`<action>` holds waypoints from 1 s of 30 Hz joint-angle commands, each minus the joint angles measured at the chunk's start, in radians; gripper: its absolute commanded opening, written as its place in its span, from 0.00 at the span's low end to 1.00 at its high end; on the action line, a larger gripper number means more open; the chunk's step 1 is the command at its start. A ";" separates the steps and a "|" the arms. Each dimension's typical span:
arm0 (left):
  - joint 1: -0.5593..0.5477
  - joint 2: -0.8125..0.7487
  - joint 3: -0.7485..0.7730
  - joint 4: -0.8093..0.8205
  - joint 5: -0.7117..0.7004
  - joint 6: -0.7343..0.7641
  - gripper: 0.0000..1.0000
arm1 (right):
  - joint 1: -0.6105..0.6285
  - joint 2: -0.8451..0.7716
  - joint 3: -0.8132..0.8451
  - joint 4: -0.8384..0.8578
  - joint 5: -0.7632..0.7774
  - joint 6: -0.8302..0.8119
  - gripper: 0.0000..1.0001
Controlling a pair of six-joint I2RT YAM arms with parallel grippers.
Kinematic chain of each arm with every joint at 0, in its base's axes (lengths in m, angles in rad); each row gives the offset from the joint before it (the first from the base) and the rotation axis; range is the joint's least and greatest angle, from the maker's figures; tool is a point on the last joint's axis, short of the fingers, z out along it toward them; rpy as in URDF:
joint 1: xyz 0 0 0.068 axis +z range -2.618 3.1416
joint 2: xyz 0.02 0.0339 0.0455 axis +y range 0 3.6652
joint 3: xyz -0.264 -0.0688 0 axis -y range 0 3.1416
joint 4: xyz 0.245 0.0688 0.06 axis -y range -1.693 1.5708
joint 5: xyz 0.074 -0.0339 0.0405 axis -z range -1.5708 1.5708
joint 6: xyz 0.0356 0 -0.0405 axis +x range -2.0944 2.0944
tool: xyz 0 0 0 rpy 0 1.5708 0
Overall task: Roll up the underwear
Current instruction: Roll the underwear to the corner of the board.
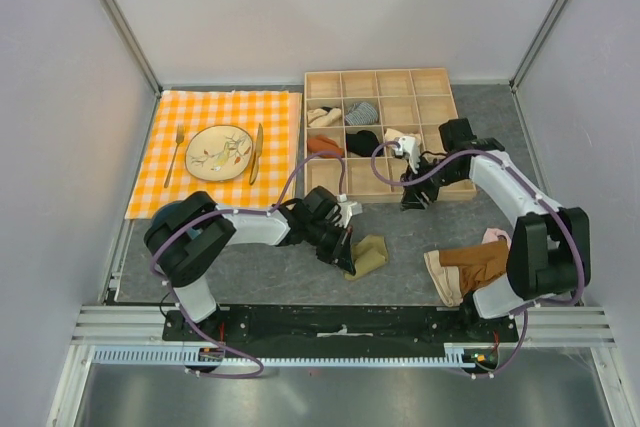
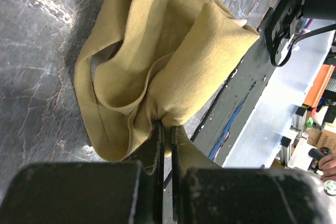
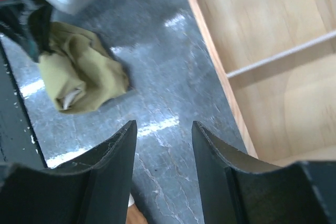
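Note:
The olive-khaki underwear (image 1: 368, 255) lies bunched in a loose lump on the grey table, near the front edge between the two arms. My left gripper (image 1: 345, 257) is shut on a pinch of its fabric. In the left wrist view the underwear (image 2: 168, 61) gathers into folds right at the tips of that gripper (image 2: 166, 125). My right gripper (image 1: 415, 199) hangs open and holds nothing, just in front of the wooden box. The right wrist view shows its jaws (image 3: 164, 129) wide apart over bare table, with the underwear (image 3: 84, 74) well off to the left.
A wooden compartment box (image 1: 378, 194) at the back right holds several rolled garments. A rust-brown garment (image 1: 470, 265) and a pink one (image 1: 495, 237) lie by the right arm's base. An orange check cloth (image 1: 275, 107) with plate, fork and knife is at the back left.

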 commanded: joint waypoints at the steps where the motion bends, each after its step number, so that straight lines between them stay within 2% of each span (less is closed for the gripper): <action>1: 0.017 0.084 -0.034 -0.112 -0.204 -0.013 0.02 | -0.002 -0.117 -0.050 -0.088 -0.215 -0.291 0.54; 3: 0.017 0.095 -0.015 -0.135 -0.201 -0.015 0.02 | 0.024 -0.157 -0.070 -0.233 -0.289 -0.467 0.53; 4: 0.017 0.099 -0.008 -0.144 -0.196 -0.015 0.02 | 0.046 -0.163 -0.074 -0.276 -0.289 -0.612 0.53; 5: 0.018 0.104 0.011 -0.153 -0.193 -0.015 0.02 | 0.076 -0.166 -0.091 -0.330 -0.275 -0.655 0.52; 7: 0.018 0.122 0.031 -0.189 -0.190 -0.010 0.02 | 0.194 -0.172 -0.111 -0.329 -0.214 -0.687 0.49; 9: 0.018 0.134 0.054 -0.215 -0.189 -0.009 0.02 | 0.306 -0.177 -0.143 -0.274 -0.179 -0.663 0.43; 13: 0.021 0.145 0.069 -0.226 -0.179 -0.016 0.02 | 0.421 -0.204 -0.209 -0.059 -0.062 -0.546 0.45; 14: 0.023 0.148 0.071 -0.227 -0.176 -0.019 0.02 | 0.457 -0.200 -0.225 -0.050 -0.041 -0.554 0.45; 20: 0.024 0.170 0.092 -0.238 -0.164 -0.029 0.02 | 0.515 -0.138 -0.251 0.009 0.045 -0.552 0.46; 30: 0.027 0.174 0.120 -0.261 -0.166 -0.033 0.02 | 0.531 -0.083 -0.311 0.124 0.147 -0.532 0.48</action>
